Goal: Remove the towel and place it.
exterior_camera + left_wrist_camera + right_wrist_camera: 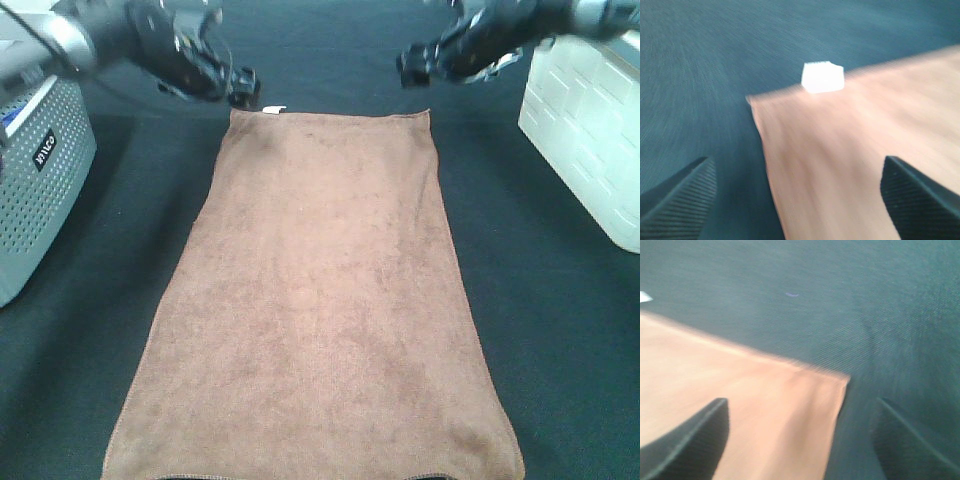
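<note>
One brown towel [315, 300], spread flat and lengthwise on the counter [560, 330], which is covered in dark cloth. Far edge lies between the two arms; near edge runs to the bottom of the overhead view. No folds or bunching visible. One small white tag [273, 108] at the far left corner.

Left claw [243, 90]: hovers just beside the tagged corner, not touching the fabric as far as the overhead shows. Wrist view has both fingers splayed wide with the towel corner and tag between and beyond them; nothing gripped. Released.

Right claw [408, 66]: above the counter just past the far right corner [842, 380], apart from the cloth. Wrist view shows fingers wide either side of that corner, holding nothing. Released.

Both wrist views are motion-blurred, so the arms appear to be moving; direction can't be read.

Step, as judged: the towel lies laid out and let go, so the placing looks done or nearly so. If that is right, the next move calls only for the arms to lift clear without catching the far edge. If a pick-up is intended instead, each claw must drop onto its own corner and pinch the hem. I cannot tell which.

Count: towel, one; tag, one; claws, two; grey perforated basket [35, 190] at left, one; white bin [590, 130] at right, one.
</note>
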You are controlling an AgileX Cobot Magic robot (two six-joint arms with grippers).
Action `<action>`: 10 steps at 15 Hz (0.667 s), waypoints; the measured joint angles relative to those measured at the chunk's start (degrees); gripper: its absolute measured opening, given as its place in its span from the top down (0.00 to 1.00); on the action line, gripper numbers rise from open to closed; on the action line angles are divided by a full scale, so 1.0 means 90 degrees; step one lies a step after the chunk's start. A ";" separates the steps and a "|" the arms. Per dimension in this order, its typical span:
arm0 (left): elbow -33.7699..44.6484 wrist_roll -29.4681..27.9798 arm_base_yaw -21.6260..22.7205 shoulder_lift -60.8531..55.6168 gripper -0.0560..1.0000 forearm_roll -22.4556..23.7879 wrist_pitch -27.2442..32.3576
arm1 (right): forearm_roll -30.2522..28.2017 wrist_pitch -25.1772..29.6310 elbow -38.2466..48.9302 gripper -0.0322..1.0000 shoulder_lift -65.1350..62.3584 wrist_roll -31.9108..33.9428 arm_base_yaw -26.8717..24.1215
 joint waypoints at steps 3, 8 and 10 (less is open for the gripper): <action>-0.0032 -0.0267 0.0000 -0.1038 0.14 0.0102 0.2056 | -0.0121 0.2196 0.0000 0.23 -0.1101 0.0382 0.0000; -0.0025 -0.1108 0.0598 -0.2406 0.14 0.1324 0.3240 | -0.0974 0.3992 -0.0019 0.23 -0.2617 0.1108 0.0000; 0.0236 -0.1197 0.1178 -0.2954 0.14 0.1133 0.3259 | -0.1095 0.4214 0.0019 0.23 -0.2897 0.1292 -0.0108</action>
